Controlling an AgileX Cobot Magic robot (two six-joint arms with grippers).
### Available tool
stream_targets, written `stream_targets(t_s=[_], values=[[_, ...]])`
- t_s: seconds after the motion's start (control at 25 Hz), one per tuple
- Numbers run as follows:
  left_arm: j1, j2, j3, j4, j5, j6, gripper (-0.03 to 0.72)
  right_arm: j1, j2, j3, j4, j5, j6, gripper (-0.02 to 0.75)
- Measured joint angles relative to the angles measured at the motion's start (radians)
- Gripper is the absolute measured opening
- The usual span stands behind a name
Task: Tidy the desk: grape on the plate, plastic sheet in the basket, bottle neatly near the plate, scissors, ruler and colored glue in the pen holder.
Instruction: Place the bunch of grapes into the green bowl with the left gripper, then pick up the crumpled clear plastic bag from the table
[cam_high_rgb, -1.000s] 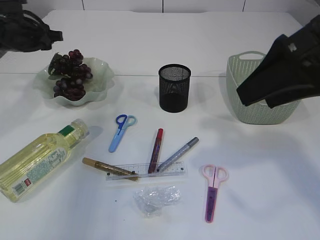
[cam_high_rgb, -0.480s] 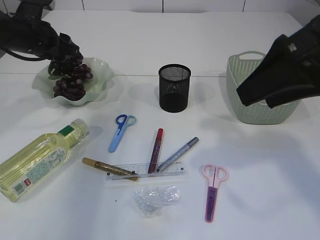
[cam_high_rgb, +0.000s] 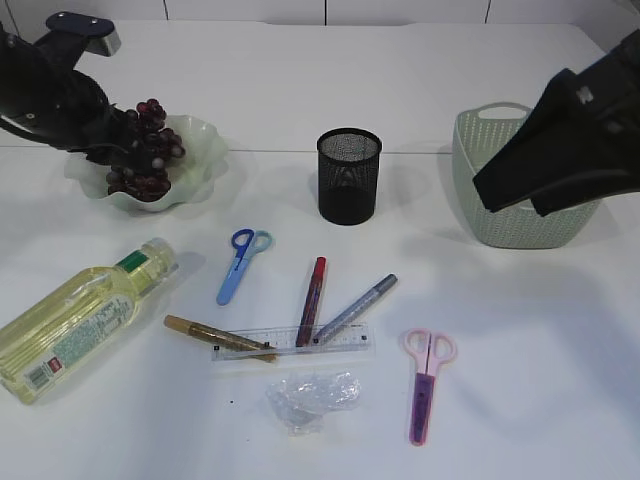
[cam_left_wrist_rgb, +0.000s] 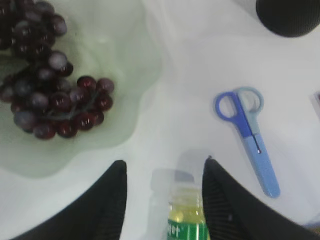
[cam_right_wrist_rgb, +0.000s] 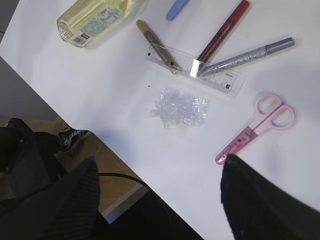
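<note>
Plastic sheet (cam_high_rgb: 311, 398), two scissors (cam_high_rgb: 241, 264), three glue pens (cam_high_rgb: 312, 300), one ruler (cam_high_rgb: 293, 344); both tools gape, left tool (cam_left_wrist_rgb: 162, 172), right tool (cam_right_wrist_rgb: 157, 172).

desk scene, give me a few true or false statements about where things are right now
1. The grapes lie on the plate. True.
2. The pen holder already holds the blue scissors. False: they lie flat on the desk between bottle and pens.
3. The bottle stands upright. False: it lies on its side.
4. The plastic sheet lies in front of the ruler. True.
5. The left pincer is shut on the bottle. False: it hangs open by the grapes.
</note>
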Motion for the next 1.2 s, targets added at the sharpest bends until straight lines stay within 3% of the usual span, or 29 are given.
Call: stream_targets(t_s=[0.16,0.52,0.84,1.2], values=[[0.000,-0.063,-0.005,0.100,0.124,-0.149,0.359,0.000,0.000,0.000,0.000,0.000,0.000,0.584],[0.000,-0.214,-0.031,0.217,0.439,-0.403,0.360,0.000,0.000,0.000,0.000,0.000,0.000,0.584],[0.000,-0.283,-0.033,0.233,0.589,-0.468,0.360,0.000,-0.002,0.000,-0.048,0.000,0.052,0.584],[0.000,-0.407,-0.033,0.131,0.603,-0.482,0.338,0.000,-0.034,0.000,-0.091,0.002,0.118,0.584]])
